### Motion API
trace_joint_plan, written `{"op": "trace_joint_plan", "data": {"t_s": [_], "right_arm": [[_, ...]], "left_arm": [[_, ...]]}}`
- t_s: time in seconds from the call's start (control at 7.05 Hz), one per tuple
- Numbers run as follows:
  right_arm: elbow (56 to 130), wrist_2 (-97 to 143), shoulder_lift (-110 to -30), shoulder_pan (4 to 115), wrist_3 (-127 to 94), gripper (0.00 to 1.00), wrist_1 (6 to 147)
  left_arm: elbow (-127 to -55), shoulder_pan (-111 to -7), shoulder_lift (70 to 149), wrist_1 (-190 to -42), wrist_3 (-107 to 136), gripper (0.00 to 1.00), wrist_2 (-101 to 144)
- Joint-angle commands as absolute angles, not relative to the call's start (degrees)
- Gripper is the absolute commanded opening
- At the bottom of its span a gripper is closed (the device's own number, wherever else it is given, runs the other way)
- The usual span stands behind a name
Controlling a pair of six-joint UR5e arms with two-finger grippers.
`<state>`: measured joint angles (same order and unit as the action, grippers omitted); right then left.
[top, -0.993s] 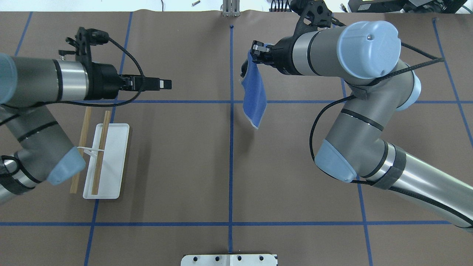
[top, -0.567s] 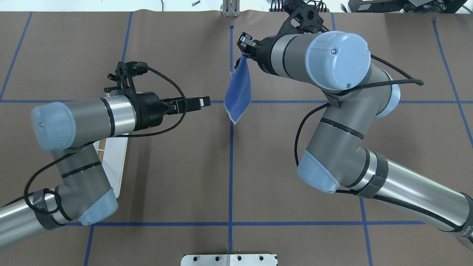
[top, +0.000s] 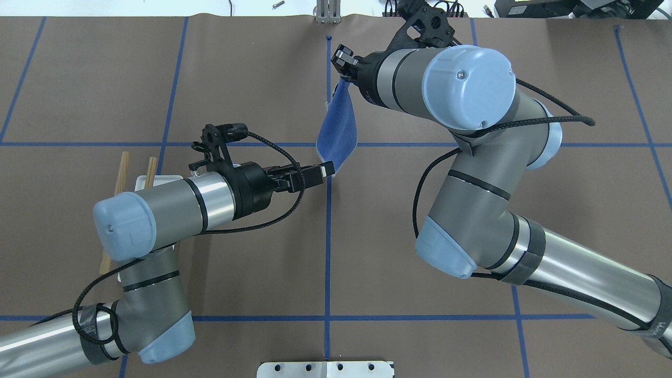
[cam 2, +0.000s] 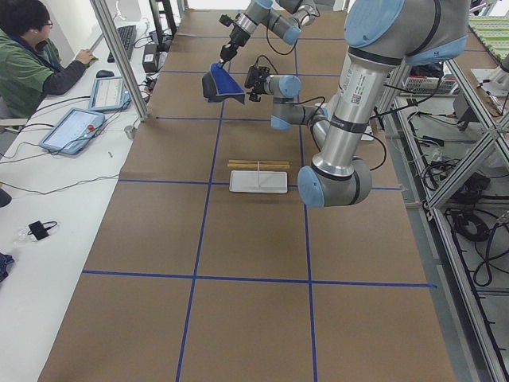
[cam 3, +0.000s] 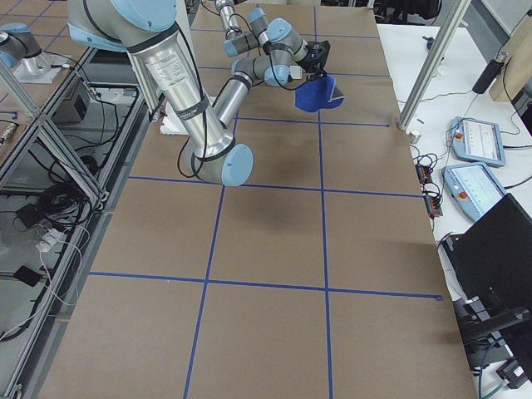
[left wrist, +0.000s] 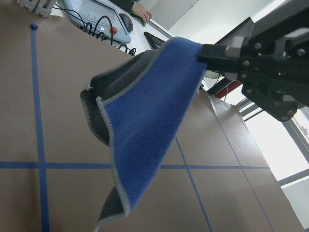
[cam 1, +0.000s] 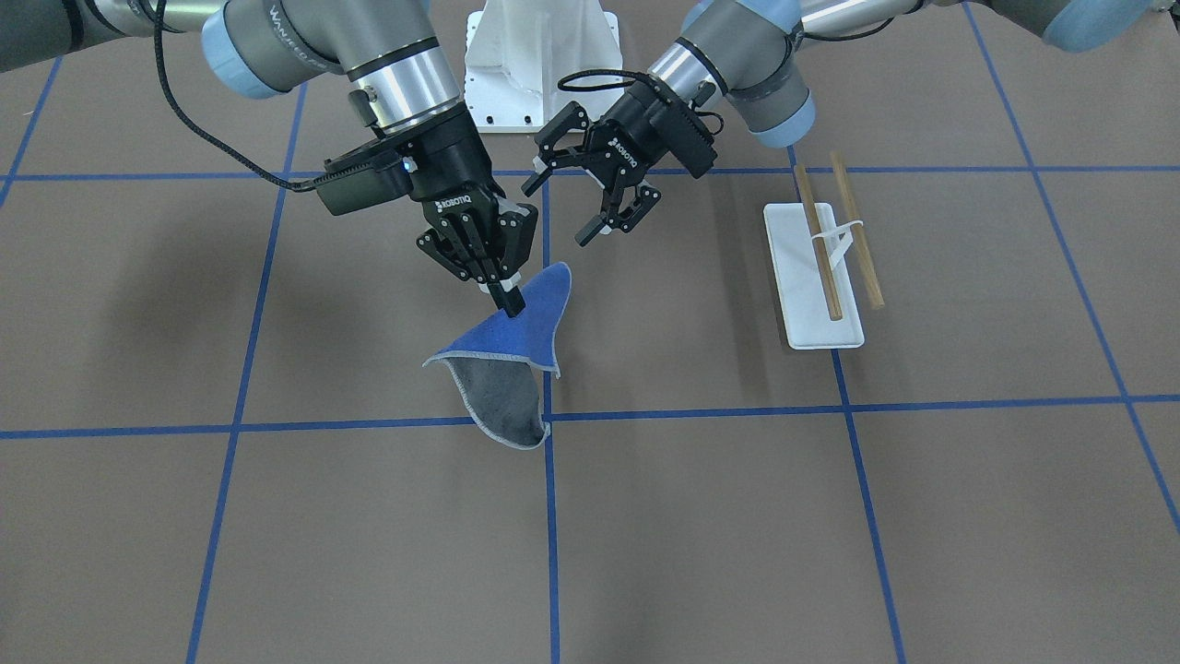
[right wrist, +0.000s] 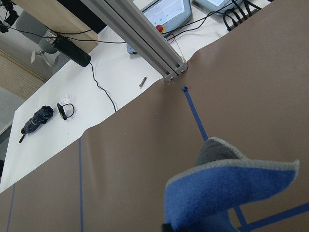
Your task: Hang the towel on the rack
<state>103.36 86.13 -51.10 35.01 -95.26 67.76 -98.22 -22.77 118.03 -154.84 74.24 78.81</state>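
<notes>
Brown paper table gridded with blue tape lines, a white bench beyond its far edge. To the robot's right of the rack, well apart from it and clear of the surface, the towel: blue face uppermost, grey underside sagging below, pale stitching along the rim. Pinched midway along its upper edge by the right gripper, jaws clamped tight on the cloth. Between rack and towel, the left gripper, jaws spread wide around nothing, near the towel's upper corner but apart from it in the front-facing view. From overhead seen edge-on, tip overlapping the cloth's lower corner, contact impossible to judge there. Rack upright, white base flat, two wooden dowels parallel above it. From overhead mostly buried under the left arm, only dowel ends and one base corner showing. Right wrist view cut off low: just a fold of towel, no jaws.
</notes>
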Motion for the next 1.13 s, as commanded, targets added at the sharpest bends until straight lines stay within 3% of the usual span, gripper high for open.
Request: {"op": "trace_joint_plan", "data": {"t_s": [0.0, 0.57, 0.99], "right_arm": [[104.2, 85.3, -51.5, 33.5, -95.3, 0.0, 69.5], [111.9, 85.4, -52.9, 31.9, -94.9, 0.0, 82.0], [111.6, 85.3, -52.0, 31.5, -94.7, 0.0, 81.8]], "left_arm": [[-98.0, -22.8, 118.6, -154.7, 74.0, 0.92, 74.7], [-96.9, -22.9, 117.9, -154.1, 65.2, 0.96, 70.8], [-95.5, -22.7, 118.3, -154.4, 65.1, 0.96, 70.8]]}}
